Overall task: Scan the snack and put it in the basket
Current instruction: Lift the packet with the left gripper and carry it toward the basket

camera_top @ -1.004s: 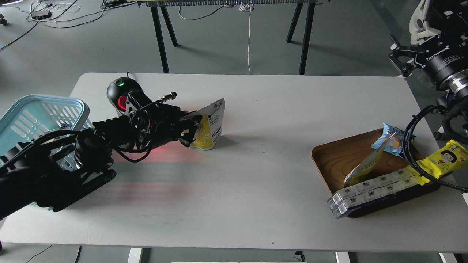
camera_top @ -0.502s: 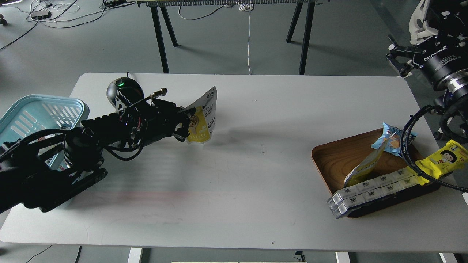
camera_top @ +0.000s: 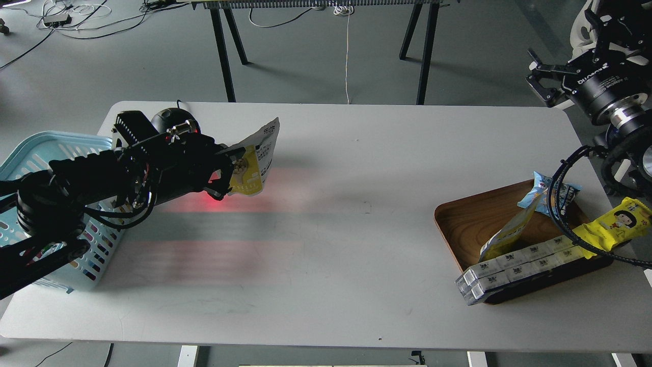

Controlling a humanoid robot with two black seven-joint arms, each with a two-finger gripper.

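Note:
My left gripper (camera_top: 226,173) is shut on the snack (camera_top: 253,163), a white and yellow pouch held upright above the table, left of centre. The light blue basket (camera_top: 35,153) stands at the table's left edge, partly hidden behind my left arm. The black scanner (camera_top: 170,116) sits just behind the gripper, and its red light falls on the table under the pouch. My right gripper (camera_top: 541,81) is raised beyond the table's far right corner, its fingers spread and empty.
A brown wooden tray (camera_top: 473,219) at the right holds a small blue packet (camera_top: 542,191), another pouch (camera_top: 504,234), a long yellow wrapper with a cartoon face (camera_top: 614,221) and white boxes (camera_top: 514,267). A black cable (camera_top: 570,204) loops over the tray.
My left arm has lifted the snack off the table and carried it left, toward the basket. The right gripper has shifted slightly left.

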